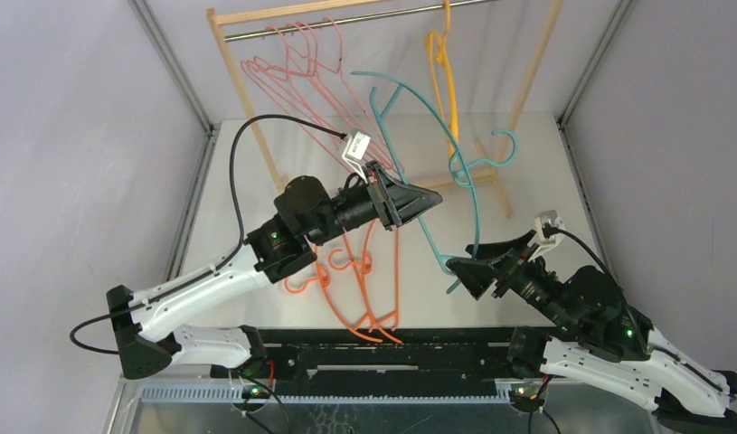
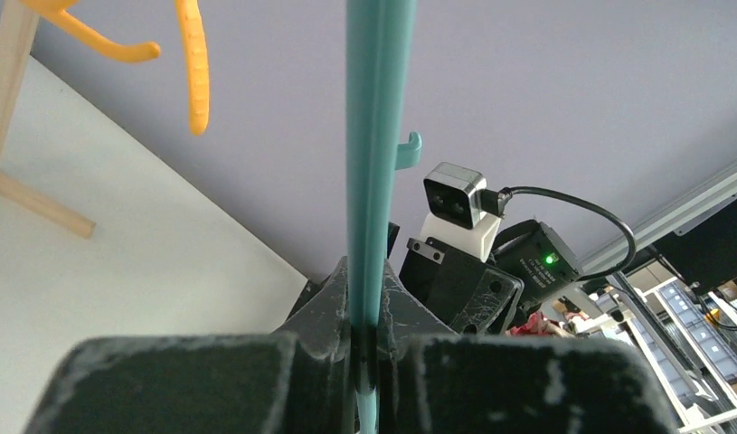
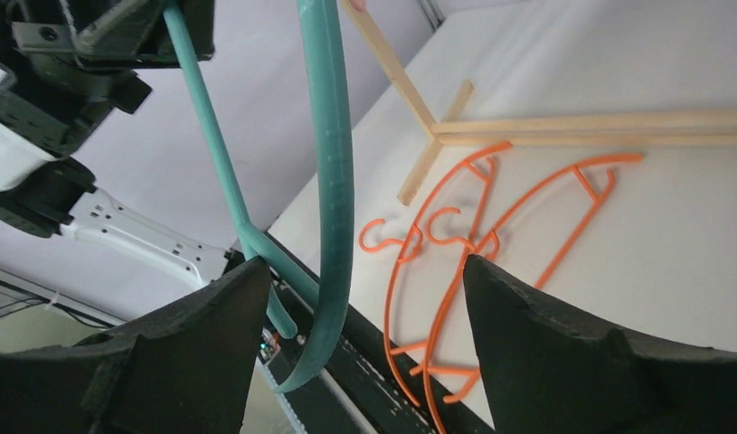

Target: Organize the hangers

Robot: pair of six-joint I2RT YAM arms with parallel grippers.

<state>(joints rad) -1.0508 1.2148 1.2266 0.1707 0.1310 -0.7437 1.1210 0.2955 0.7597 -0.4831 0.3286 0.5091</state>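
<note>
My left gripper (image 1: 428,201) is shut on the teal hanger (image 1: 406,83) and holds it in the air in front of the rack. In the left wrist view its thin bar (image 2: 379,163) runs up from between the closed jaws (image 2: 364,303). My right gripper (image 1: 462,271) is open. The hanger's lower end (image 3: 333,163) hangs between its spread fingers (image 3: 363,271) without touching them. Several pink hangers (image 1: 301,63) and a yellow-orange hanger (image 1: 446,72) hang on the rod. Two or three orange hangers (image 1: 364,289) lie on the table; they also show in the right wrist view (image 3: 491,235).
The wooden rack (image 1: 247,99) with its metal rod (image 1: 346,20) stands at the back of the table. Its base bars (image 3: 581,127) lie close to the orange hangers. Grey walls close in both sides. A black rail (image 1: 392,348) runs along the near edge.
</note>
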